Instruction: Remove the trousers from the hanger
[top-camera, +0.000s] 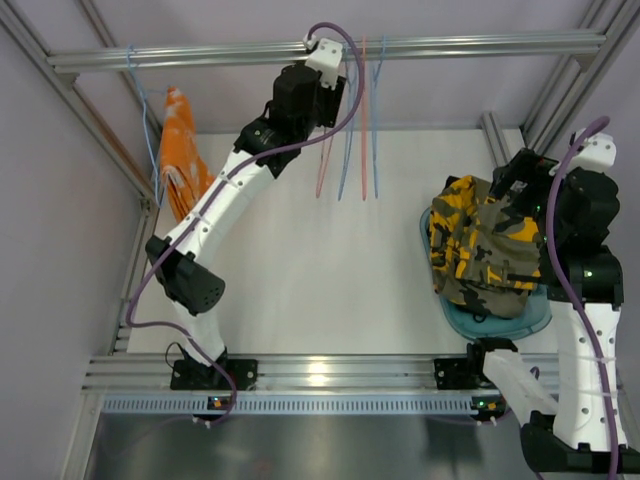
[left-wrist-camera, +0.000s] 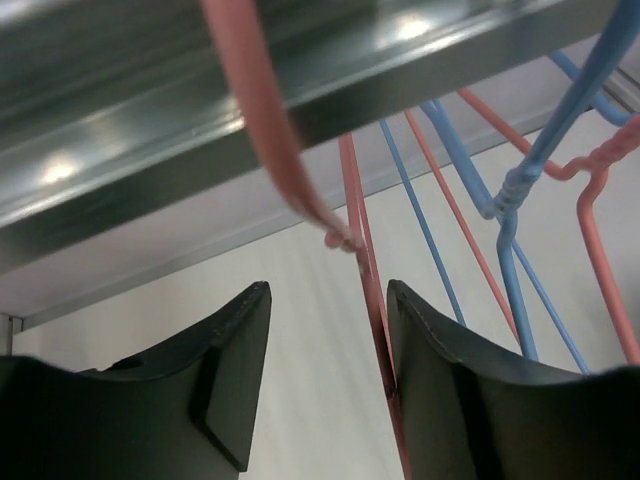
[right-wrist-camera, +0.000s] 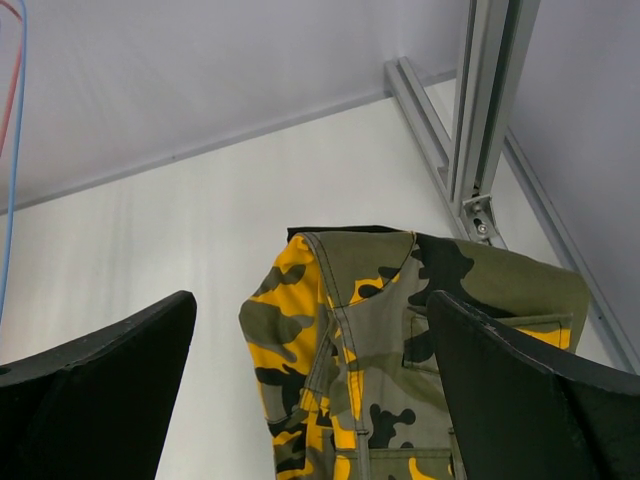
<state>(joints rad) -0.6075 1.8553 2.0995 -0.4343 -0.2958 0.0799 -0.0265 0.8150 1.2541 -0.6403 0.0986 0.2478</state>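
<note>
Trousers (top-camera: 485, 250), soft camouflage cloth, crumpled heap

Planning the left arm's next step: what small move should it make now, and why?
Probably draw the left gripper back from the pink hanger: its jaws stand parted, the bare hanger hangs from the rail, and the camouflage trousers already lie on the blue tray.

Hanging wire hangers (top-camera: 363, 130) and the rail (top-camera: 450, 47) crowd the left tool (left-wrist-camera: 328, 320); the table (top-camera: 330, 280) below seems open.
</note>
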